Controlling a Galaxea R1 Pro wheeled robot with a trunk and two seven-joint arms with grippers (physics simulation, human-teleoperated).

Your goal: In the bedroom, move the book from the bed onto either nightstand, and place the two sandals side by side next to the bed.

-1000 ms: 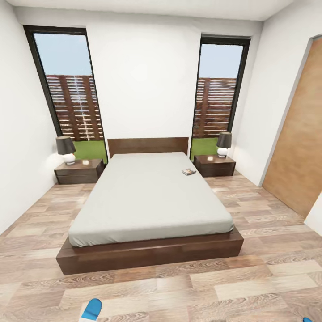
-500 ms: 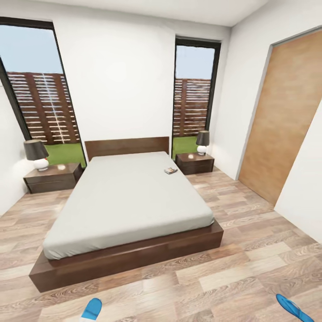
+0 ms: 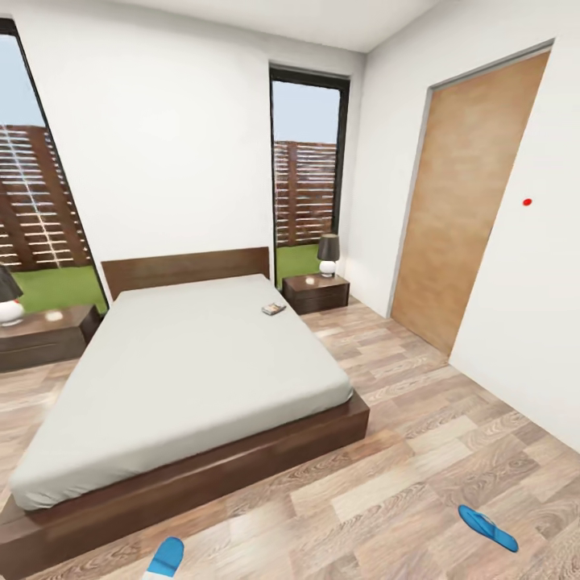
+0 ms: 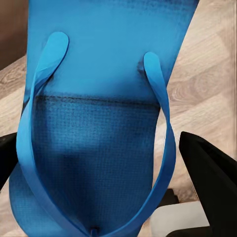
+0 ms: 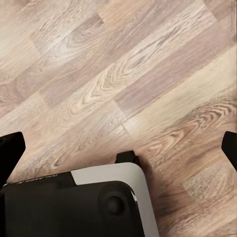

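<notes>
Head view first: one sandal carried, the other one waits on the floor

Head view shows the bed point(image 3: 185, 379) at the left and middle, with the book point(image 3: 274, 308) lying on the mattress near the far right corner, close to the nightstand point(image 3: 316, 293) that carries a lamp point(image 3: 328, 254). A second nightstand point(image 3: 40, 337) stands at the other side. One blue sandal point(image 3: 486, 528) lies on the wood floor point(image 3: 403, 451), well apart from the bed. The tip of the other sandal point(image 3: 166, 557) appears at the lower edge.

Left wrist view shows this held sandal point(image 4: 98, 113) between the dark fingers point(image 4: 210, 182) of the left gripper point(image 4: 106, 168). I judge that the gripper holds it, though the contact itself is not clear.

Right wrist view shows only bare planks point(image 5: 128, 74) between the fingertips point(image 5: 10, 150) of the right gripper point(image 5: 118, 145), which stand wide apart with nothing between them.

To do this step well, I think the robot should drive toward the free sandal slowly, keep the carried one level, and choose a place beside the bed where both fit together.
</notes>
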